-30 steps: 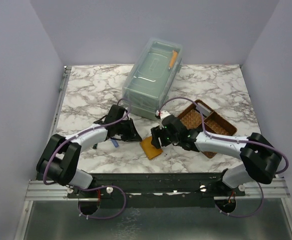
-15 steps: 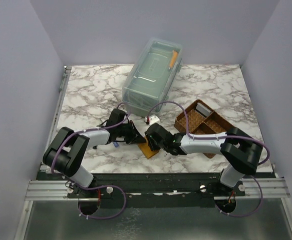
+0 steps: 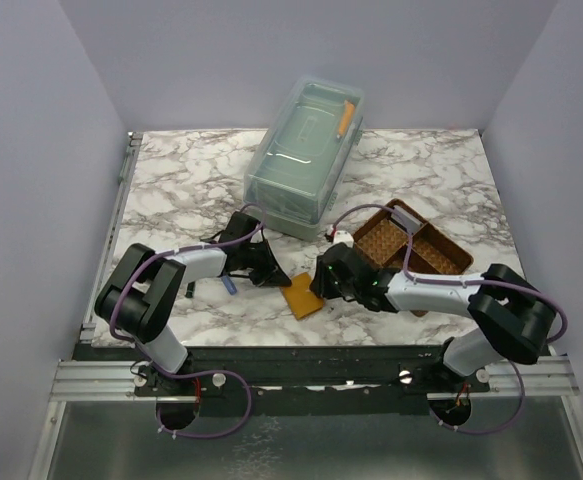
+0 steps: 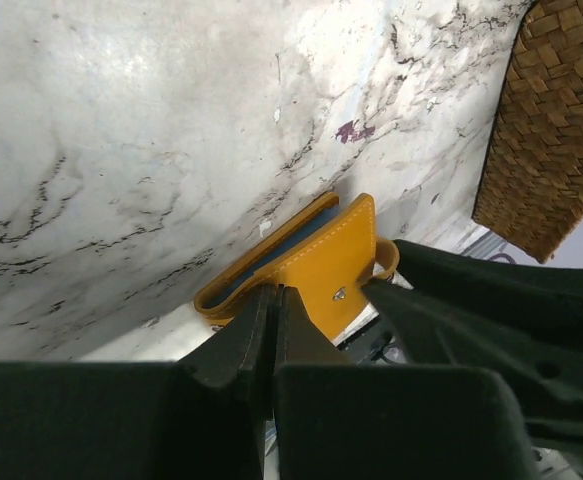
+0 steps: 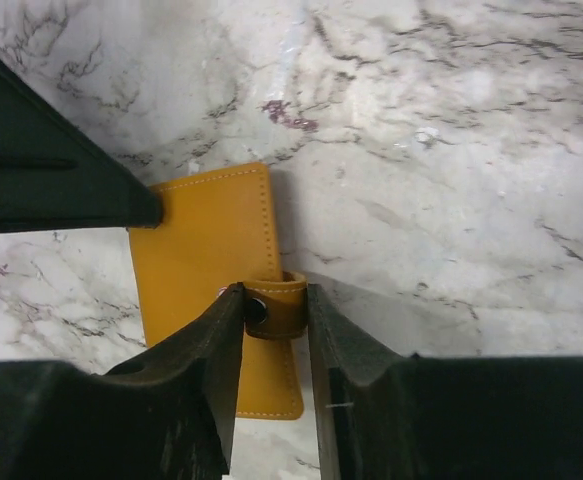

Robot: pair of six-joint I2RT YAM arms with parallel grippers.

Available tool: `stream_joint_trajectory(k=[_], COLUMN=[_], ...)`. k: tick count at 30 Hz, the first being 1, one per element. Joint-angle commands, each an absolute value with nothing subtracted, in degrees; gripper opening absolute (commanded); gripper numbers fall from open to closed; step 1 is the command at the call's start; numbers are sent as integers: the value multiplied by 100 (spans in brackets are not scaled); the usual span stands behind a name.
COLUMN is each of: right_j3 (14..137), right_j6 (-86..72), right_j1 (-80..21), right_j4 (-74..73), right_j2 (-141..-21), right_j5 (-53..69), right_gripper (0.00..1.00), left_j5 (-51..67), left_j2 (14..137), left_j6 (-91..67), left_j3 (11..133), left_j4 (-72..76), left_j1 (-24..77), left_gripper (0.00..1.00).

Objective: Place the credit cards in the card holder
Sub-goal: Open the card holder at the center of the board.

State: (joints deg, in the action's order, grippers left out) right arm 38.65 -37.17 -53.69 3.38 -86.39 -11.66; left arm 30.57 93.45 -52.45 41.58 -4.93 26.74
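Note:
The card holder [image 3: 301, 297] is a flat orange-tan wallet lying closed on the marble between the two arms. Its cover [image 4: 321, 265] shows a blue inner edge in the left wrist view. My left gripper [image 4: 274, 293] [image 3: 272, 273] is shut, its tips resting at the holder's left edge with nothing seen between them. My right gripper [image 5: 275, 303] [image 3: 321, 286] is shut on the holder's looped snap tab [image 5: 277, 307]. A thin light-blue credit card [image 3: 228, 285] lies beside the left arm. A grey card [image 3: 403, 214] stands in the tray's far end.
A brown woven divided tray [image 3: 433, 255] [image 4: 556, 130] sits right of the holder, under the right arm. A clear lidded plastic box [image 3: 306, 155] with an orange item [image 3: 346, 118] on top stands at the back middle. Walls close off both sides.
The right gripper's jaws have narrowed onto the snap tab, and that arm drew back to the right. The left gripper has closed fully and stays at the holder's edge.

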Motion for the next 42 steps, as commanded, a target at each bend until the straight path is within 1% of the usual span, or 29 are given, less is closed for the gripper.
stream_joint_trajectory(k=[1,3,4,6,7,8,10,12,13,15,17,18,20,21,26,30,35,37,39,41,42], right_j3=[3630,3560,3589,3862,4002,4170,4593,4989,5147,5300,5350,5418,5517,5537,5307,5271,5261,5365,5460,5557,5584], right_j6=[-4162,-4175,-4087,-3780,-3644,-3509,-3299,-3145,-3095,-2856,-2778,-2804,-2901,-2904,-2829,-2889,-2867,-2862,-2844,-2797,-2758], right_j1=[-5087,-5038,-5036,-5048,-5078,-5144,-5344,-5563,-5666,-5763,-5781,-5777,-5775,-5779,-5774,-5774,-5774,-5774,-5774,-5774,-5774], right_j4=[573,694,633,209,-157,-499,-1278,-1829,-1957,-1910,-1796,-1853,-2026,-2086,-1667,-1646,-1678,-1851,-2022,-2126,-2126], right_j2=[-8179,-8140,-8157,-8217,-8243,-8282,-8423,-8585,-8652,-8748,-8896,-9026,-9276,-9357,-9331,-9313,-9046,-8875,-8685,-8513,-8451], right_j5=[-453,-243,-194,-362,-609,-1098,-1892,-2270,-2286,-1916,-1680,-1768,-2117,-2236,-2123,-2304,-2249,-2256,-2246,-2246,-2206], right_gripper=[14,14,17,32,40,44,49,52,55,61,73,77,79,78,65,34,11,5,1,0,0], left_j5=[2312,2354,2400,2505,2564,2612,2640,2672,2676,2705,2738,2749,2760,2760,2800,2854,2831,2823,2764,2661,2616], left_j2=[9488,9513,9508,9453,9396,9346,9234,9177,9183,9241,9317,9337,9336,9309,9231,9306,9198,9090,8920,8747,8679], left_j6=[-4864,-4805,-4775,-4699,-4629,-4548,-4461,-4413,-4414,-4425,-4444,-4447,-4471,-4480,-4481,-4494,-4422,-4316,-4258,-4273,-4312], left_j3=[4062,4090,4110,4151,4171,4191,4193,4192,4192,4188,4170,4162,4150,4141,4154,4193,4213,4272,4301,4291,4271], left_j4=[-1178,-1171,-1169,-1169,-1172,-1176,-1178,-1178,-1178,-1169,-1145,-1135,-1117,-1112,-1107,-1107,-1107,-1116,-1131,-1142,-1143], left_j1=[2654,2654,2656,2654,2656,2655,2654,2655,2654,2654,2654,2654,2655,2654,2654,2655,2654,2657,2654,2654,2654], left_gripper=[0,0,0,0,0,0,0,0,0,0,0,0,0,0,0,0,0,0,6,16,23])
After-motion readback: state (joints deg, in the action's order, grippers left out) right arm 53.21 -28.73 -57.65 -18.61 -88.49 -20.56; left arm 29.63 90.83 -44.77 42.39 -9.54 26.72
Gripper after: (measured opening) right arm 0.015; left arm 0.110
